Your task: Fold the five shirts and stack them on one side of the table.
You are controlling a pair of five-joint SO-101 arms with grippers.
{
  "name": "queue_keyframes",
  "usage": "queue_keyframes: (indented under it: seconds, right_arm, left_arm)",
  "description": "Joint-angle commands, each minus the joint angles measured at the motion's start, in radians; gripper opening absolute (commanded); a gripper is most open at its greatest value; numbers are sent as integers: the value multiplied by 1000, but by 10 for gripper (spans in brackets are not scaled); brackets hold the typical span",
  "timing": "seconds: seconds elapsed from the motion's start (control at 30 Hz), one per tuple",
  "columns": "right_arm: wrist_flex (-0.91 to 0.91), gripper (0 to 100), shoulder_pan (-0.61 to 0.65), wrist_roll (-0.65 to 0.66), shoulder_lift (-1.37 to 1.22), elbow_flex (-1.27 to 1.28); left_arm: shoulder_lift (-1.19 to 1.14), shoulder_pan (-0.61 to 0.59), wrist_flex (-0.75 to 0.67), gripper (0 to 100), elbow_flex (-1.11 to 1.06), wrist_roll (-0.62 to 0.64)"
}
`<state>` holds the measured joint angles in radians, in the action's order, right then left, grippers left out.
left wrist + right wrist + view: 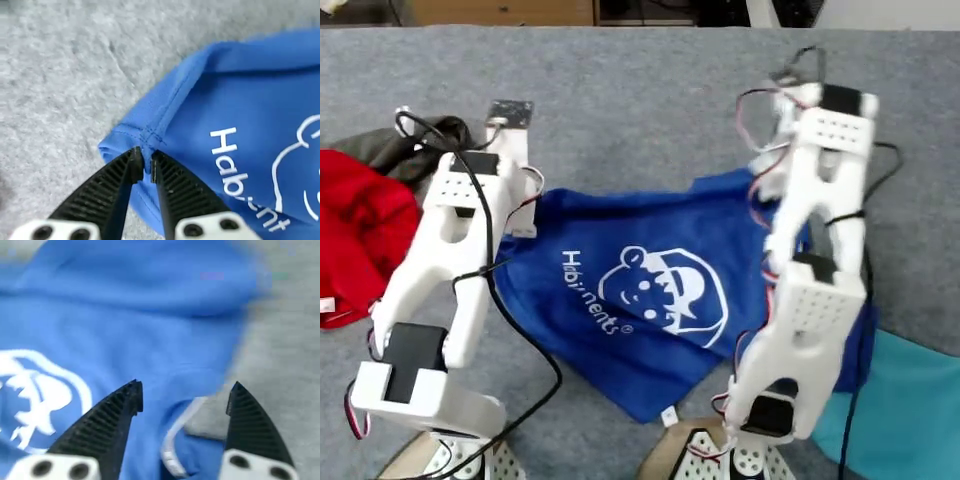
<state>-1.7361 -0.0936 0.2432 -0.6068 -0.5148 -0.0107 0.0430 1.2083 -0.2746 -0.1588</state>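
A blue shirt (650,290) with a white print lies spread in the middle of the grey table. My left gripper (145,164) is shut on a seamed corner of the blue shirt (240,100), at its left end in the high view, where the left gripper (525,218) sits. My right gripper (185,390) hangs open just above the blue shirt (150,325) near its edge, with nothing between its fingers. In the high view the right gripper (768,205) is over the shirt's right part.
A red shirt (355,235) and a dark shirt (395,150) lie bunched at the left edge. A teal shirt (900,410) lies at the front right. Bare grey table (640,100) stretches behind the blue shirt.
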Motion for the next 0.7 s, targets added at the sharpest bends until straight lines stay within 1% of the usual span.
queue_keyframes:
  seconds: [0.0,0.13,0.23,0.3,0.33,0.37,0.47,0.5,0.6,0.67]
  right_arm:
    - [138,277,87,-8,93,180]
    - [322,277,125,-40,93,292]
    - [394,277,125,-51,54,332]
    - [393,273,124,-49,2,337]
    - [387,255,122,-43,-25,340]
    - [370,224,122,-43,-51,334]
    - [304,81,125,-41,-81,295]
    - [282,51,124,-41,-82,285]
    - [219,51,114,-40,-67,272]
    - [163,51,111,-9,-38,274]
  left_arm:
    - [45,3,18,19,8,-17]
    - [65,-29,18,19,8,5]
    - [68,-43,20,19,6,18]
    - [70,-46,20,19,6,17]
    - [70,-46,21,19,6,14]
    - [70,-48,21,19,6,14]
    - [71,-51,25,19,6,14]
    - [71,-51,25,19,6,14]
    - [71,-51,26,19,6,14]
    - [73,-51,40,19,9,12]
